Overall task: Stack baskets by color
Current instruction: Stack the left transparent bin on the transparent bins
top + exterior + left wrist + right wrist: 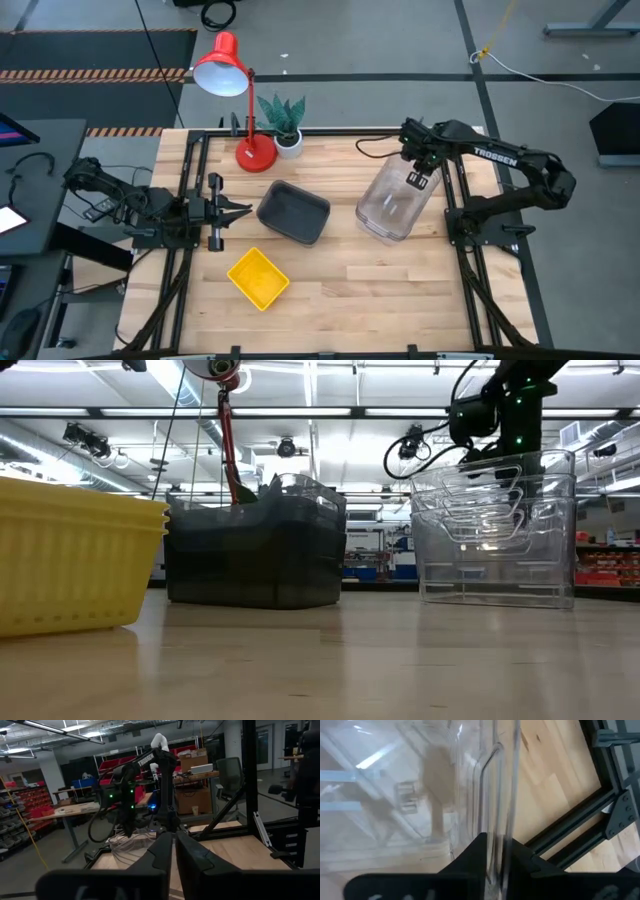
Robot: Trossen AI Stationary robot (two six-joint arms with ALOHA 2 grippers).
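Note:
A nested stack of clear baskets [392, 205] [495, 530] stands on its bottom at the table's right. My right gripper [418, 172] [496, 845] hangs over the stack's far end, pointing steeply down, shut on the top basket's wall. A dark grey basket [293, 212] [255, 550] sits at mid-table. Nearer the front edge rests a yellow basket [258, 277] [75, 555]. At the left my left gripper [240, 210] [175, 851] waits level and shut, holding nothing. My right gripper has the top clear basket's far end wall [498, 827] between its two fingers, one finger inside the basket and one outside. The fingers come from above, pointing steeply down. The basket sits upright, nested in the stack on the table.
A red desk lamp [232, 75] and a small potted plant [285, 125] stand at the far edge. Black frame rails [190, 190] run along the left and right sides. Bare wood lies between the baskets and along the near edge.

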